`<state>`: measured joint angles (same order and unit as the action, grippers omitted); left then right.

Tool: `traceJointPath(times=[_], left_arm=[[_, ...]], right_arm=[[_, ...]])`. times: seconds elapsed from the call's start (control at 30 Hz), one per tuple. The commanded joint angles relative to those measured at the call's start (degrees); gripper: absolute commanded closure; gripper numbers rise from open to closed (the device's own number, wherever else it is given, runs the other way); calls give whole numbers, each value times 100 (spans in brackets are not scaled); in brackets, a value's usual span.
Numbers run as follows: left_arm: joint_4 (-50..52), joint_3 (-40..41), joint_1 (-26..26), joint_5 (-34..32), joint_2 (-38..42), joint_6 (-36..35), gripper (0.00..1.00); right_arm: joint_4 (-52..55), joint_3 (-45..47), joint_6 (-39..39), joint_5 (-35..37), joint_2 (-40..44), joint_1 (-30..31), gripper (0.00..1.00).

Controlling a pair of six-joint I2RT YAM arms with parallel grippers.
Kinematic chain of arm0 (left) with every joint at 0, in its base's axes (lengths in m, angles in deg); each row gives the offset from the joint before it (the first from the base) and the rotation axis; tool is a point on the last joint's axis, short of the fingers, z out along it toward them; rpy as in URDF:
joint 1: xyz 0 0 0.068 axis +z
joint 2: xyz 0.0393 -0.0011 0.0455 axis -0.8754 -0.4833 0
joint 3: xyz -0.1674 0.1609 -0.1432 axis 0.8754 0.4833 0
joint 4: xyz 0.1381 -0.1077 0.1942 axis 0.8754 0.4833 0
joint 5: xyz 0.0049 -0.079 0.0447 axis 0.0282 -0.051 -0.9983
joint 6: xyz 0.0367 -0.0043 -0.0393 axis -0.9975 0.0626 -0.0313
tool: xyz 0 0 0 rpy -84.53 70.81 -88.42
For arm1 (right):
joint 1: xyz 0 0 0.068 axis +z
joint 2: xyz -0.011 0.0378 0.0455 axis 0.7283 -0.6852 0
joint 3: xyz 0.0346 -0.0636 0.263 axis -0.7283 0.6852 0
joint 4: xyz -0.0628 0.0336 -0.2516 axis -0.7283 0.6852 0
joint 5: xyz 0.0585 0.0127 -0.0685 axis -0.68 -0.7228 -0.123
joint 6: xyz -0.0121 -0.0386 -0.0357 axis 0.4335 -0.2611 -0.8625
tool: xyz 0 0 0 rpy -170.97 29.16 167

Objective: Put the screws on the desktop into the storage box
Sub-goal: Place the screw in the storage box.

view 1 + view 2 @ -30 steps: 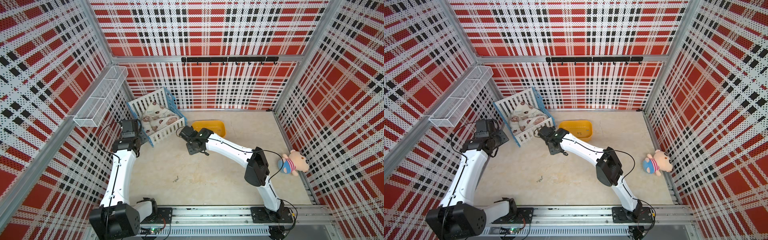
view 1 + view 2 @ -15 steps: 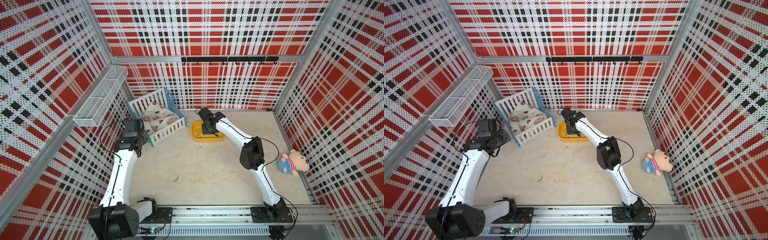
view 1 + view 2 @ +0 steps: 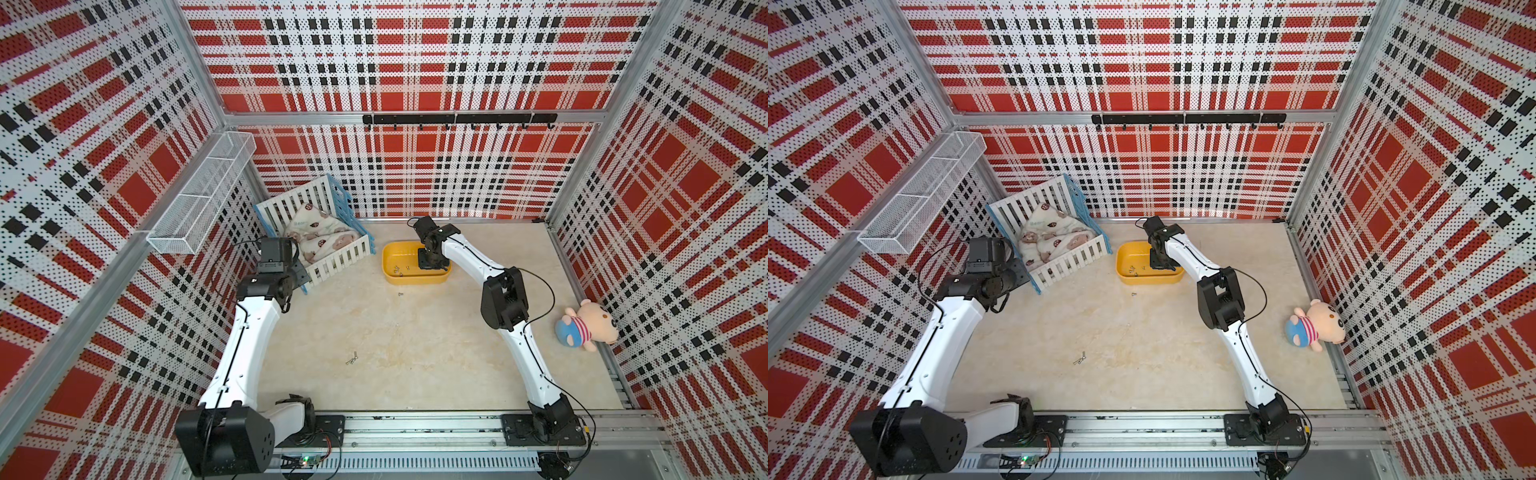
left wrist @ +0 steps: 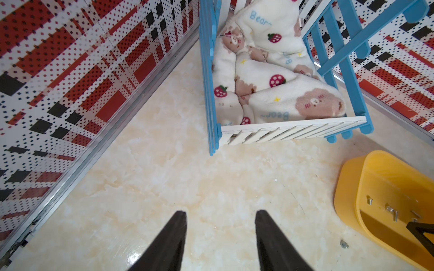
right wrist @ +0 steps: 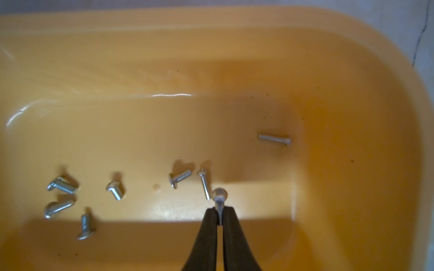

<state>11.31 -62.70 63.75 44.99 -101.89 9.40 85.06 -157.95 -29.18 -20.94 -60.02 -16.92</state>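
Wire basket (image 3: 199, 199) hangs on the left wall. Below it the left gripper (image 4: 220, 212) hovers above the desktop (image 3: 415, 353), its 2 fingers (image 4: 169, 239) spread apart with nothing between them. Just beyond it stands the white-and-blue crib (image 3: 328, 195), stuffed with a bear-print blanket (image 3: 316, 232).

Toward the front of the desktop, in both top views, a screw cluster (image 3: 352, 358) lies well apart from everything else. It looks like 2 or 3 pieces, too small to count surely. Further right, 1 stray screw (image 3: 400, 294) rests on the desktop just in front of the storage box (image 3: 411, 280), outside its wall.

The yellow storage box sits near the back wall, right of the crib. The right gripper (image 5: 220, 210) reaches down into it. In the right wrist view its fingers are pinched almost together on the threaded shank of the held screw (image 5: 220, 194), whose round head pokes out past the tips above the box floor. On that floor lie 7 loose screws (image 5: 179, 178): 4 in a loose group, 2 just beside the held screw, and 1 alone further off.

At the far right, a plush toy (image 3: 590, 326) in a striped shirt lies against the right wall.
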Motion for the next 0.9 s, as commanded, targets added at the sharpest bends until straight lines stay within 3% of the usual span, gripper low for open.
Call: traceJointPath(times=[0.0,0.37,0.57,0.87], left_arm=[[-94,-36,-46,-116,-27,61,46],[-111,39,-174,-145,-5,54,46],[105,48,-638,-256,-78,-12,46],[322,646,-1541,-173,-296,252,46]], right_arm=[[-86,-152,-20,-71,-105,4,87],[-203,42,-103,66,491,2,68],[-618,854,-122,272,1846,95,66],[-1129,2904,-22,927,4294,216,63]])
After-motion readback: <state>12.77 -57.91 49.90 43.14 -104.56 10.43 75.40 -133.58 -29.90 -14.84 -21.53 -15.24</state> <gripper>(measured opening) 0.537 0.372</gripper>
